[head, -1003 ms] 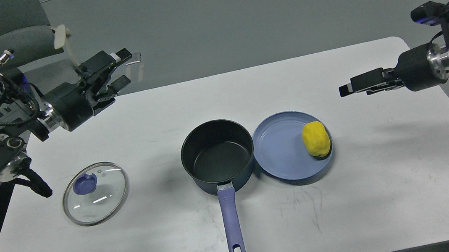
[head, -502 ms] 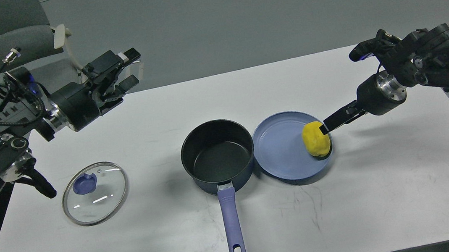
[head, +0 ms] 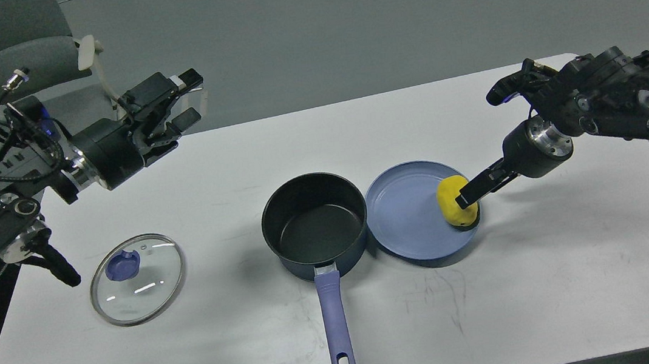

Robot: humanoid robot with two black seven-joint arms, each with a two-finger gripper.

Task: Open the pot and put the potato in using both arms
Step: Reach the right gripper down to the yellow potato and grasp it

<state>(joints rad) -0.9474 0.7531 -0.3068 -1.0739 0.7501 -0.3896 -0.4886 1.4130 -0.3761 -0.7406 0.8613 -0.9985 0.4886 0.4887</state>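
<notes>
The dark pot [head: 314, 222] with a purple handle stands open at the table's middle. Its glass lid [head: 137, 278] with a purple knob lies flat on the table to the left. The yellow potato [head: 454, 204] lies on the right part of the blue plate [head: 406, 216], just right of the pot. My right gripper [head: 465, 197] reaches down from the right and is at the potato's upper right side. Only one dark finger [head: 475, 187] shows against the potato, so its grip is unclear. My left gripper [head: 190, 98] is open and empty, raised over the table's far left edge.
The white table [head: 555, 278] has rounded corners and a front edge near the pot handle's end. A grey chair [head: 24, 63] stands behind the left arm. Grey floor lies beyond the table.
My right arm swung in from the far right and dropped its gripper down onto the potato. My left gripper drifted slightly right. Pot, lid, plate and potato have not moved.
</notes>
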